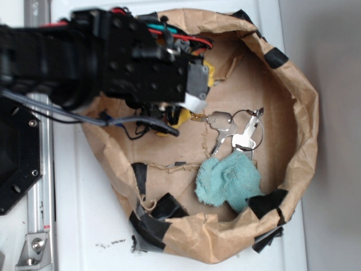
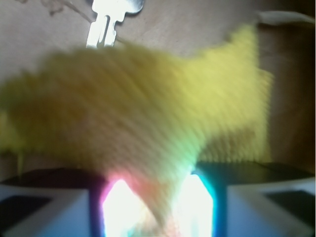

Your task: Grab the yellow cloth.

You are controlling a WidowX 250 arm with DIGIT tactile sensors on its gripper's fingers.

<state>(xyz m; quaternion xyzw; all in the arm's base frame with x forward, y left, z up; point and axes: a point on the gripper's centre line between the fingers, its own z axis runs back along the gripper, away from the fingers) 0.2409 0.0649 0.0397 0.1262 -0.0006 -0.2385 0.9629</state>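
The yellow cloth (image 2: 138, 108) fills most of the wrist view, blurred, and narrows to a fold pinched between the two bright pads (image 2: 116, 207) of my gripper (image 2: 158, 202). In the exterior view the black arm covers most of the cloth. Only yellow scraps (image 1: 181, 117) show under and beside the gripper (image 1: 194, 97), inside the brown paper bag. The jaws are shut on the cloth.
A bunch of silver keys (image 1: 231, 129) lies just right of the gripper, one key (image 2: 111, 15) showing beyond the cloth. A teal fluffy cloth (image 1: 228, 180) sits lower right in the bag. The bag's crumpled, black-taped wall (image 1: 307, 118) rings everything.
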